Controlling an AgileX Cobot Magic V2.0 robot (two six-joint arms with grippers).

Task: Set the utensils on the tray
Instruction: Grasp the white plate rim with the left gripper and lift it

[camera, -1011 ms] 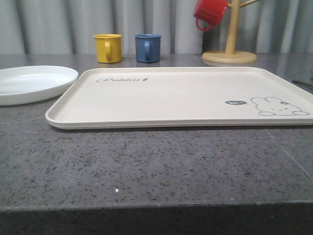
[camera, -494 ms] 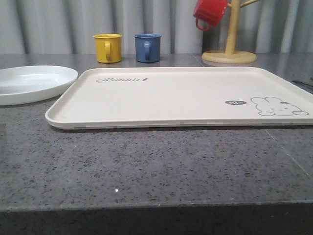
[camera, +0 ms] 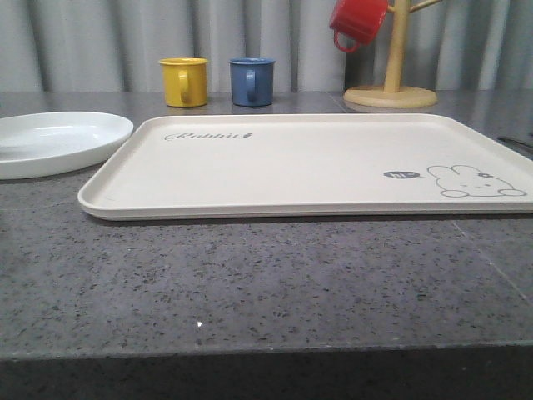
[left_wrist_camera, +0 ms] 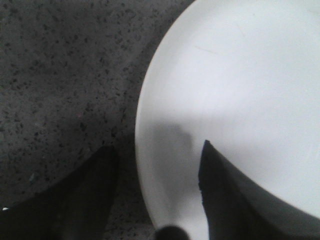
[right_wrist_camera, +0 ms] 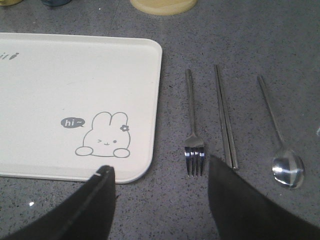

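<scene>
Tray (camera: pixel 316 162) sits mid-table w/ nothing on it, rabbit drawing at its right corner; front view looks the same as 0.5 s and 1.0 s ago, no shift in tray or plate (camera: pixel 54 142). Plate lies on table (camera: pixel 250 283) just left of tray, not touching. Fork (right_wrist_camera: pixel 193 127), chopsticks (right_wrist_camera: pixel 226 117) and spoon (right_wrist_camera: pixel 281 135) lie side by side on table just right of tray, in that order outward. Left gripper (left_wrist_camera: pixel 157 152) open, holding nothing, fingers straddling plate's rim. Right gripper (right_wrist_camera: pixel 160 172) open, holding nothing, above tray corner and fork tines. Yellow mug (camera: pixel 184 81), blue mug (camera: pixel 251 81) behind tray; red mug (camera: pixel 358 21) hangs on wooden rack (camera: pixel 391 79).
</scene>
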